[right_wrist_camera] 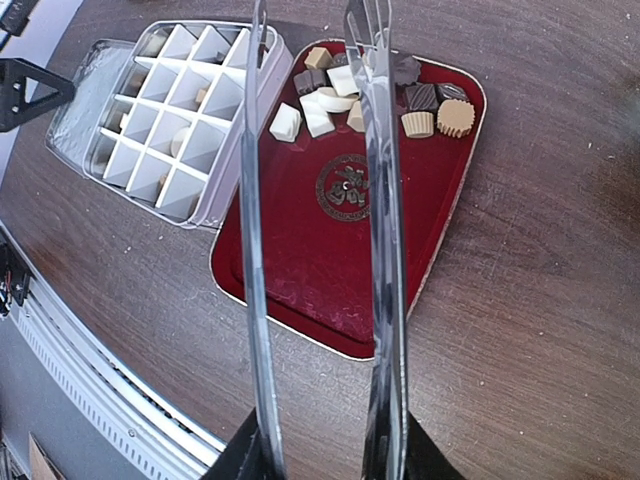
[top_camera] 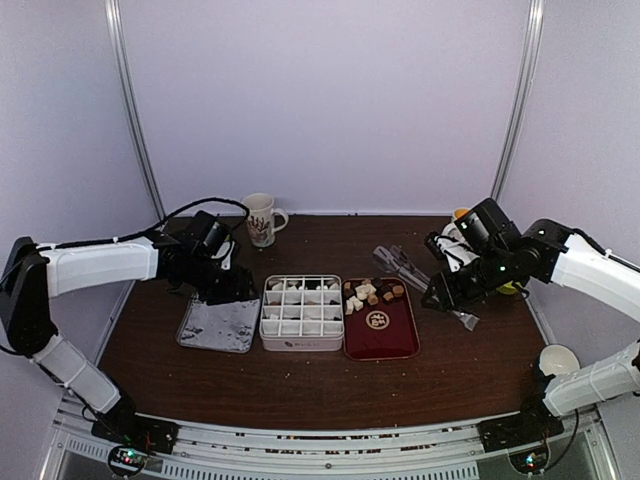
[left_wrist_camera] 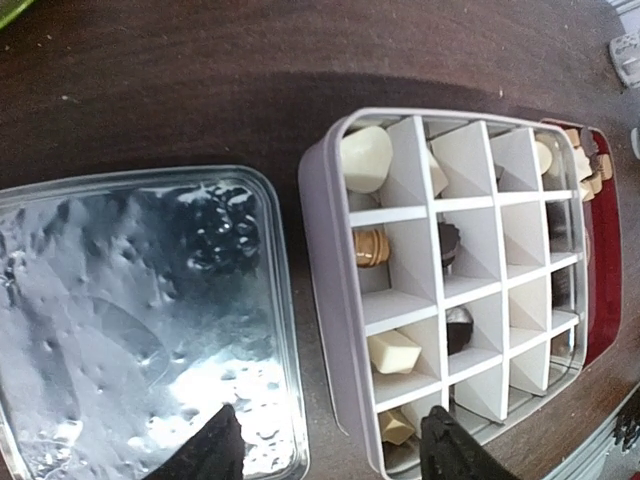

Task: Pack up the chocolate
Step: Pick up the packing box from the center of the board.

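Loose chocolate (top_camera: 370, 292) in cream, tan and dark brown lies at the far end of the dark-red tray (top_camera: 380, 340), also seen in the right wrist view as chocolate (right_wrist_camera: 345, 95) on the tray (right_wrist_camera: 300, 250). A few pieces (left_wrist_camera: 365, 158) sit in cells of the white divided box (left_wrist_camera: 318, 200). My right gripper (right_wrist_camera: 325, 460) is shut on metal tongs (right_wrist_camera: 385, 200), whose open tips hover over the tray's pieces. My left gripper (left_wrist_camera: 330, 455) is open and holds nothing. One finger is over the clear lid (left_wrist_camera: 120, 300), the other over the box's near cells.
The lid (top_camera: 215, 325) lies left of the box (top_camera: 300, 343). A patterned mug (top_camera: 262, 218) stands at the back, and a white cup (top_camera: 558, 358) at the right near the arm's base. A yellow object (top_camera: 460, 213) sits behind the right gripper (top_camera: 440, 290).
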### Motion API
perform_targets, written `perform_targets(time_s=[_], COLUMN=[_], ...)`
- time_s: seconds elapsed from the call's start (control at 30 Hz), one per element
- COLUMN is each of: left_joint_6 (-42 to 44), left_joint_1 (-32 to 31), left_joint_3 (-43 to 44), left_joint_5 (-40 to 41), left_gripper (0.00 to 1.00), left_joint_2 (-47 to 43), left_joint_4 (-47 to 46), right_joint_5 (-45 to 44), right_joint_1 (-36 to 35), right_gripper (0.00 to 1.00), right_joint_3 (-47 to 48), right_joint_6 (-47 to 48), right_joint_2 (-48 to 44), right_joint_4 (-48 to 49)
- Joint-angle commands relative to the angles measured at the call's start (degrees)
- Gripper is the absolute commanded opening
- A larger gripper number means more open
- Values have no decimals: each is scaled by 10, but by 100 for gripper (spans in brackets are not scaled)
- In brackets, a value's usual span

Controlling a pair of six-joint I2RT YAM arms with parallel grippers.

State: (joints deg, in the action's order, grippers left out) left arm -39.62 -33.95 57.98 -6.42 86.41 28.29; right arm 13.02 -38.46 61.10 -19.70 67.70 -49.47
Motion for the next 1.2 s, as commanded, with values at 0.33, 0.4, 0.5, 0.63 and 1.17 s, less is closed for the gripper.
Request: perform_targets(time_s=[0.33,0.4,0.5,0.63,1.17], left_joint_6=[-51,-56,-61,-61,-51], left_joint_1=[-50,-52,-57,-62,-67], left_joint_3=[83,87,91,93,120], left_joint_5=[47,56,68,79,128], left_gripper=[44,41,38,32,6], left_joint_2=[134,142,148,149,157], left_joint_4=[23,33,47,58,117], right_joint_5=[-4,1,5,2,-11], right_joint_1=[3,3,3,3,3], right_gripper=[36,36,36,36,35], right_joint_3=[22,25,25,20,38], right_joint_6=[36,39,39,38,55], right_joint_2=[11,17,22,22,36], right_joint_4=[1,1,3,10,-5])
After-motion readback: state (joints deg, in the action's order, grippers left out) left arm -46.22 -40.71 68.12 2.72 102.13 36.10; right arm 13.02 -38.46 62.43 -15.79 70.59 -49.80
